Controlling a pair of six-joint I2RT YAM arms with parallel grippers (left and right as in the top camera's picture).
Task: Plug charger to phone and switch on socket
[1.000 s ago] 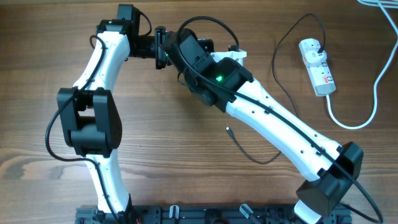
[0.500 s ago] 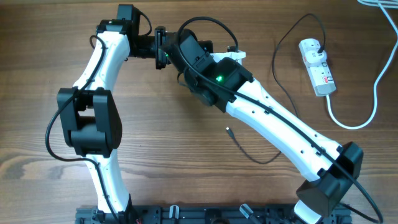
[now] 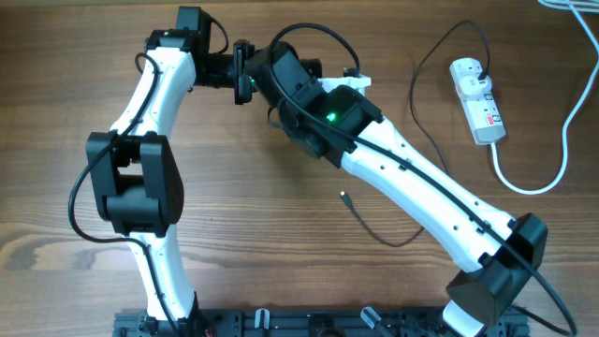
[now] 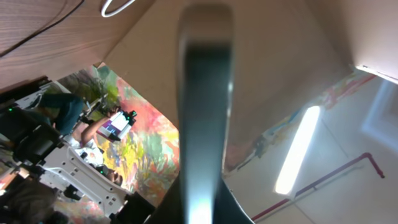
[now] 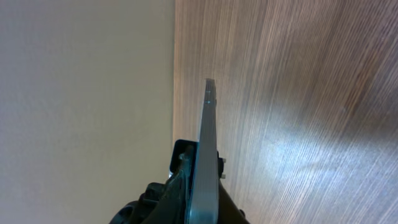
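Note:
The phone is edge-on in both wrist views, a thin grey slab in the right wrist view (image 5: 207, 137) and a blurred dark slab in the left wrist view (image 4: 203, 106). From overhead it is hidden where the two grippers meet at the back centre. My left gripper (image 3: 245, 73) and right gripper (image 3: 270, 69) are both shut on it above the table. The charger, a thin black cable, ends in a free plug tip (image 3: 343, 196) on the table under the right arm. It runs to a white adapter (image 3: 465, 67) in the socket (image 3: 479, 105), a white power strip at the right.
The socket's thick white cord (image 3: 535, 185) loops off to the right edge. The charger cable (image 3: 449, 33) loops high behind the socket. The right arm (image 3: 412, 183) crosses the table's middle above the cable. The left arm (image 3: 140, 159) stands at the left.

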